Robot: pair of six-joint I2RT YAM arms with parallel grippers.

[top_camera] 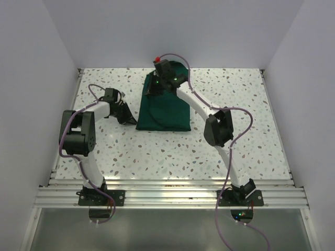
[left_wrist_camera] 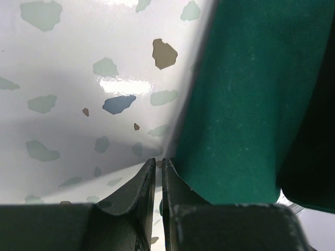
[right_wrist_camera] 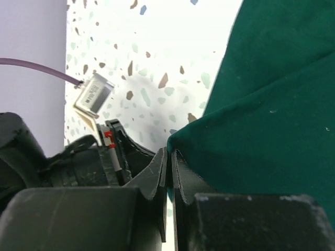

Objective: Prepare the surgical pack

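1. Top view: the pack (top_camera: 166, 112), a dark green cloth bundle, is lying in the middle of the tabletop (top_camera: 157, 157), towards the far side.
2. Top view: the left tool (top_camera: 125, 114) is sitting low at the bundle's near-left corner. The right tool (top_camera: 156, 89) is held well above the bundle's far-left part. The jaw state of either tool is not showing from here.
3. Left wrist view: the left tool (left_wrist_camera: 158, 163) is showing its jaws drawn almost together, with only a thin slit between them. The pack (left_wrist_camera: 251, 104) is filling the right side, and its edge is meeting the fingertips. Whether cloth is being pinched cannot be told. The speckled tabletop (left_wrist_camera: 78, 78) is lying to the left.
4. Right wrist view: the right tool (right_wrist_camera: 169, 151) is standing closed, jaws nearly touching. A folded corner of the pack (right_wrist_camera: 277, 104) is ending right at the tips; a grip on it cannot be confirmed. The tabletop (right_wrist_camera: 157, 42) is showing beyond, with a purple cable (right_wrist_camera: 36, 67) running to a silver plug (right_wrist_camera: 93, 97) at the left.
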